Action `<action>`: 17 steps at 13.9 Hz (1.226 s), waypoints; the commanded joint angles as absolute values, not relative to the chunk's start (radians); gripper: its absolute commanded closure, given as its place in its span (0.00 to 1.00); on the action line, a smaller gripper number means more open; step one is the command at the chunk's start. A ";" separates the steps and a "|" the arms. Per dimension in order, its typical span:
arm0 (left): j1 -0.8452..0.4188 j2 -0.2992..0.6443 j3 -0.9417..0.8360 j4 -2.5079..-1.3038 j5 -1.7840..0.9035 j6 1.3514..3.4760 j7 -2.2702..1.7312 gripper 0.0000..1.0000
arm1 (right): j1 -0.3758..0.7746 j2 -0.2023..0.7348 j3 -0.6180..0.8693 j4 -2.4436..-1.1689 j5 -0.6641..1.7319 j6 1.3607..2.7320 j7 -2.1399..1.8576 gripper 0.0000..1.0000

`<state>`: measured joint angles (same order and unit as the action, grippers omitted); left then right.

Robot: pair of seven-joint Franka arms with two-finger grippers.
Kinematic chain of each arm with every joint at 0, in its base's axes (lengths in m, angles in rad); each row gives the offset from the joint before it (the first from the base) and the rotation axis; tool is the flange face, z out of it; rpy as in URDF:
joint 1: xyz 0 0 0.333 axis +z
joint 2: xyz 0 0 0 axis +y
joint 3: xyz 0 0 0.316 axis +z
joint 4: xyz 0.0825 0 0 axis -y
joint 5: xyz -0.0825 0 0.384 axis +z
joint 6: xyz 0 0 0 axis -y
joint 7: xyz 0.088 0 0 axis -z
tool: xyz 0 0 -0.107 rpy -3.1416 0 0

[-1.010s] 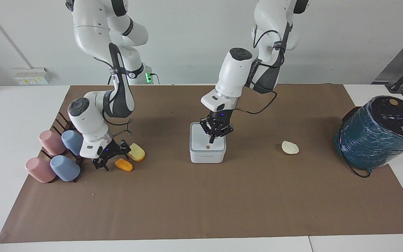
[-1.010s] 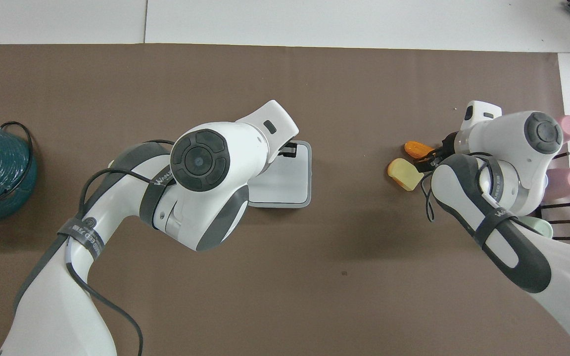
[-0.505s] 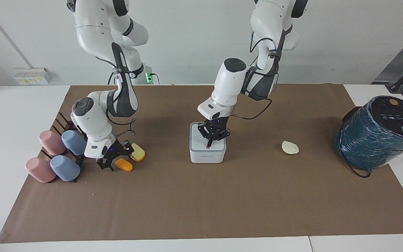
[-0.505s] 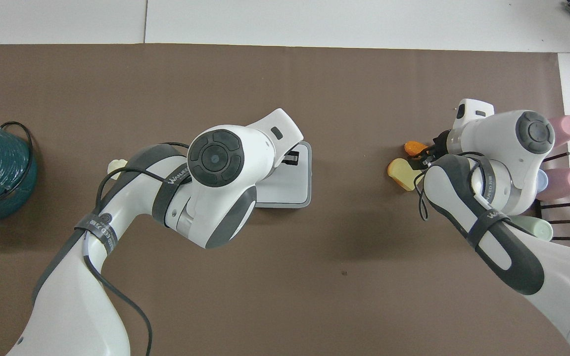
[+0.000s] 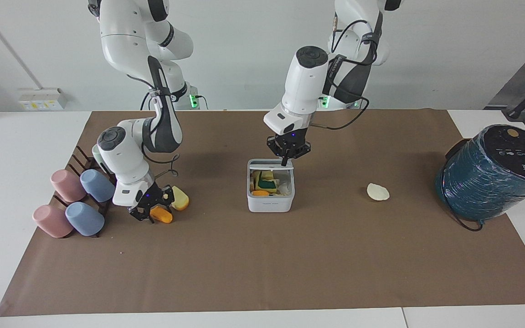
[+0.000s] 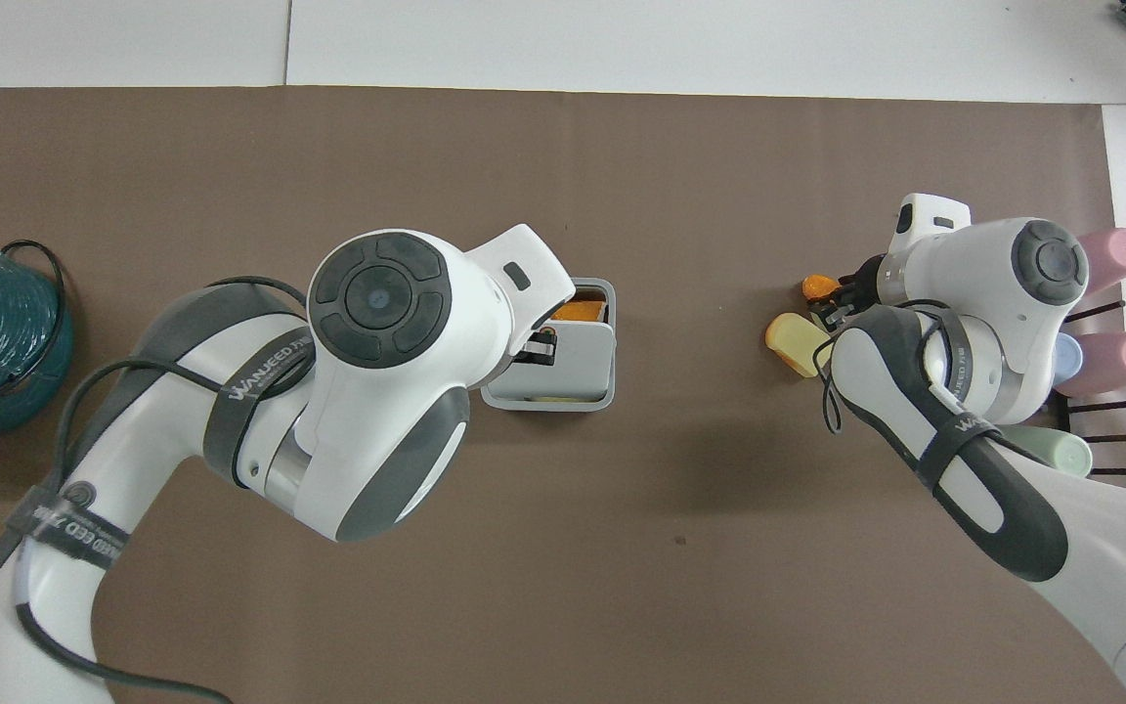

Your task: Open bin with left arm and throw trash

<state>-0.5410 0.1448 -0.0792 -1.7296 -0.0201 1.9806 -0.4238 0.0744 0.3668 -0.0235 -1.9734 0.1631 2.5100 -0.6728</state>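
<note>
The white bin (image 5: 270, 205) stands mid-table with its lid (image 5: 271, 165) swung up at the edge nearer the robots; yellow, green and orange scraps show inside. My left gripper (image 5: 285, 159) is shut and empty just above the raised lid. The bin also shows in the overhead view (image 6: 607, 391). My right gripper (image 5: 152, 210) is open and low, its fingers straddling the orange lump (image 5: 162, 215). The yellow wedge (image 5: 180, 198) lies beside it, a little nearer the robots. The cream oval (image 5: 378, 192) lies on the mat toward the left arm's end; the left arm hides it in the overhead view.
Pink and blue cups (image 5: 75, 200) lie on a dark rack at the right arm's end, close to the right gripper. A large teal wrapped cylinder (image 5: 490, 175) with a cable stands at the left arm's end. A brown mat (image 5: 262, 264) covers the table.
The bin's lid has sprung open. My left gripper has lifted off the lid's orange dot and risen. My right gripper has begun closing on the orange lump.
</note>
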 commanded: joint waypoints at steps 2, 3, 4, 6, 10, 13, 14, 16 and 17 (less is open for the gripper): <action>-0.488 0.084 -0.071 -1.772 -0.026 1.884 -0.442 1.00 | 0.072 0.364 -0.021 -1.908 0.190 2.455 -0.582 1.00; -0.467 0.083 -0.071 -1.782 -0.026 1.893 -0.436 0.94 | 0.072 0.351 -0.020 -1.887 0.190 2.416 -0.519 1.00; -0.444 0.077 -0.072 -1.799 -0.026 1.907 -0.439 0.77 | 0.074 0.339 -0.017 -1.858 0.190 2.366 -0.444 1.00; -0.396 0.060 -0.071 -1.853 -0.025 1.960 -0.423 0.12 | 0.074 0.321 0.024 -1.792 0.192 2.265 -0.285 1.00; -0.283 0.040 -0.071 -1.969 -0.025 2.164 -0.345 0.00 | 0.074 0.314 0.130 -1.697 0.273 2.177 0.051 1.00; -0.166 0.049 -0.072 -1.996 -0.023 2.184 -0.176 0.00 | 0.075 0.318 0.219 -1.690 0.299 2.200 0.283 1.00; -0.132 0.041 -0.072 -2.034 -0.025 2.230 -0.117 0.00 | 0.077 0.318 0.248 -1.690 0.301 2.210 0.343 1.00; -0.077 0.041 -0.072 -2.095 -0.025 2.340 -0.069 0.00 | 0.130 0.321 0.264 -1.690 0.310 2.246 0.438 1.00; -0.071 0.043 -0.072 -2.124 -0.025 2.386 -0.052 0.00 | 0.162 0.322 0.264 -1.692 0.330 2.282 0.501 1.00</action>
<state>-0.0920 0.0819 -0.0605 -2.0343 -0.0199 2.2980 -0.0872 0.1269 0.3075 0.2574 -1.7045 0.2904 2.2391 0.4215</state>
